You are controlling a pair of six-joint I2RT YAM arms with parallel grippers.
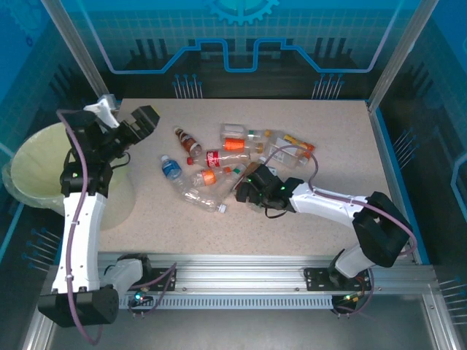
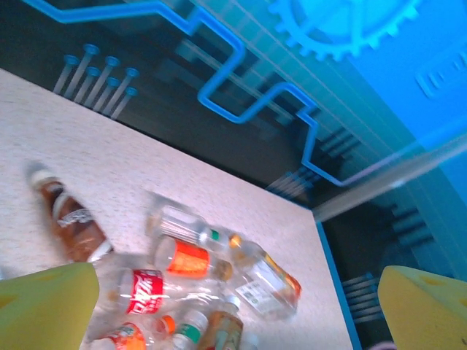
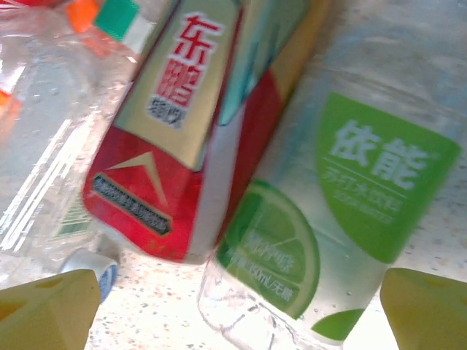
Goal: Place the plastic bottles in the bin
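Your left tool (image 1: 146, 122), wide open and empty, hangs beside the bin (image 1: 29, 171) at the left edge of the tabletop (image 1: 219, 233). Your right tool (image 1: 244, 191), equally open, grips nothing, low over the plastic bottles (image 1: 235, 144) in the middle.

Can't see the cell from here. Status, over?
Left gripper open, empty, near bin. Right gripper open, low over green-label bottle. Bottles loose on table. Red-label bottle crowds it.
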